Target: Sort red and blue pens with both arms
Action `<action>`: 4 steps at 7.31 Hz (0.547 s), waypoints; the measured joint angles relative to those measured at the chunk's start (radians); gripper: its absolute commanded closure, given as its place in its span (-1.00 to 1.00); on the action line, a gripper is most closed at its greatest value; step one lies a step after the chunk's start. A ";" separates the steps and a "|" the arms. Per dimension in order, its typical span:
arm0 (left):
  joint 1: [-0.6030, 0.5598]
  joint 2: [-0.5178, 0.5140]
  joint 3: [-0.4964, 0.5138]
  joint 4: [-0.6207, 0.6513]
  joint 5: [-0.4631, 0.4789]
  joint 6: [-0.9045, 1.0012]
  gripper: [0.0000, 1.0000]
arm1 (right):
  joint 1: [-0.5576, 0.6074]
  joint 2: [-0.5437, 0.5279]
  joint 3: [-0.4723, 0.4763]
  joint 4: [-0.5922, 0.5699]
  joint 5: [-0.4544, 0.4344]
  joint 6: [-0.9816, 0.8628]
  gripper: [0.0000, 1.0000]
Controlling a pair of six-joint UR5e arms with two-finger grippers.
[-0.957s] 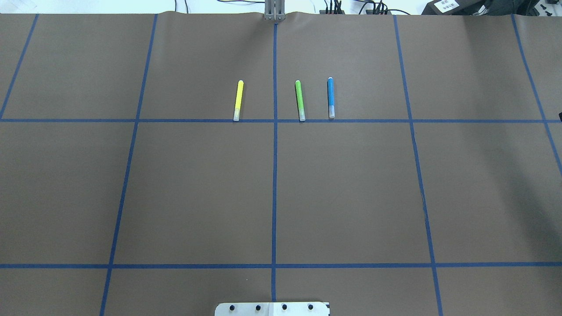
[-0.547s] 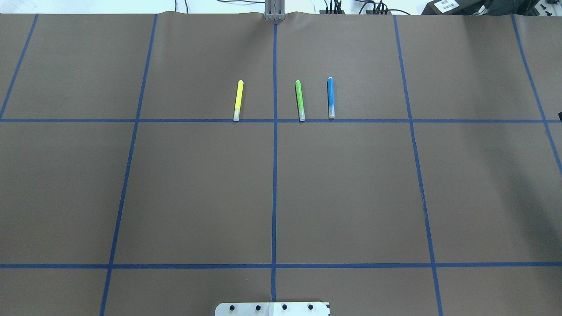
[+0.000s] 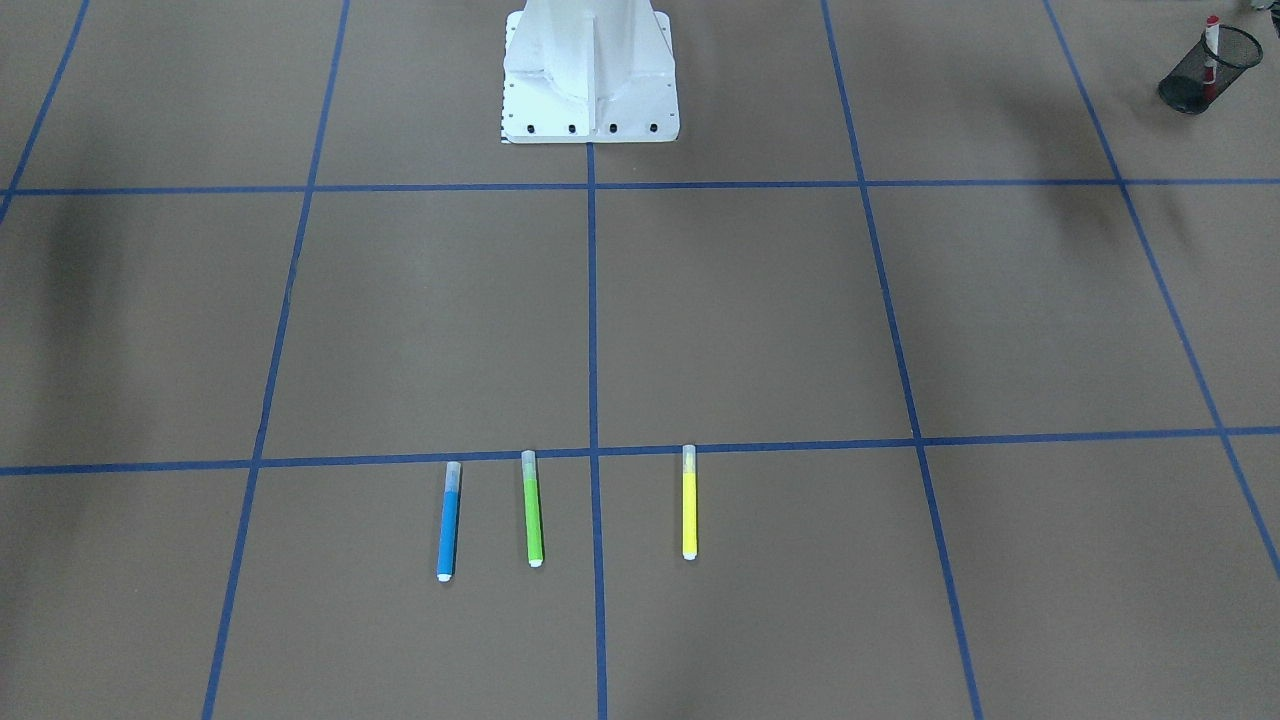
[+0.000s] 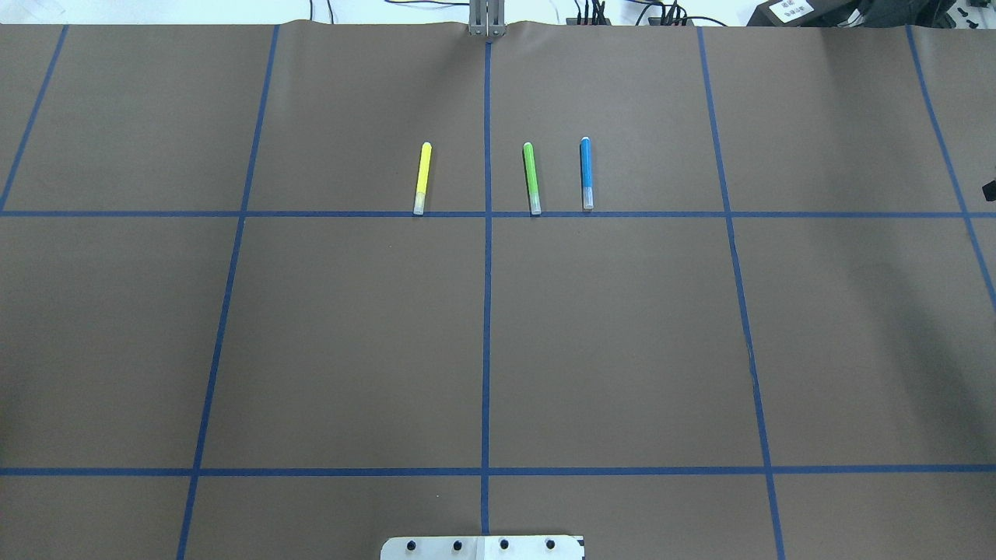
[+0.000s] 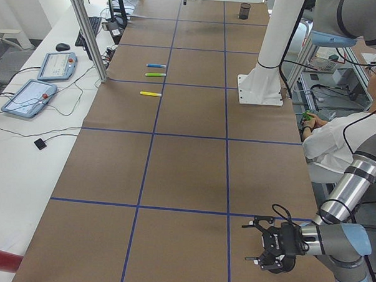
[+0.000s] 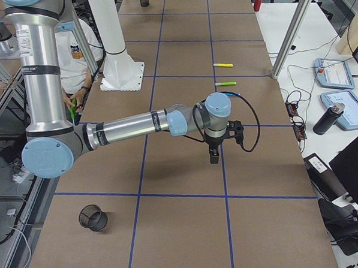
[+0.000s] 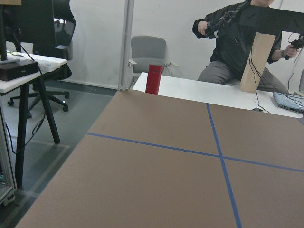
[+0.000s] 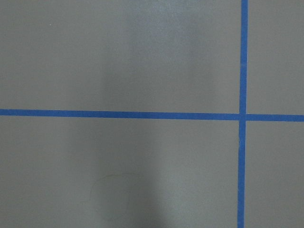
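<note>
The blue pen (image 4: pixel 587 173) lies flat on the brown table just beyond a blue tape line, also seen in the front view (image 3: pixel 449 520). The red pen (image 3: pixel 1211 40) stands in a black mesh cup (image 3: pixel 1195 75) at the table's far left end. My left gripper (image 5: pixel 256 241) hovers low over the table's left end, far from the pens; it is open. My right gripper (image 6: pixel 214 157) points down over the table, far to the right of the blue pen (image 6: pixel 234 94); only a black sliver (image 4: pixel 990 189) of it shows overhead, but it is open.
A yellow marker (image 4: pixel 421 178) and a green marker (image 4: pixel 531 178) lie parallel to the blue pen. The white pedestal (image 3: pixel 590 75) stands at the near edge. A second mesh cup (image 6: pixel 92 218) sits at the right end. A seated person (image 5: pixel 337 144) is behind the robot.
The black sliver of the right gripper at the overhead view's right edge has shifted slightly up and inward. The pens lie where they were.
</note>
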 measured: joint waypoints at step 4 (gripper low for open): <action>0.034 -0.259 -0.206 0.659 -0.227 0.014 -1.00 | -0.061 0.069 0.004 0.015 0.004 0.126 -1.00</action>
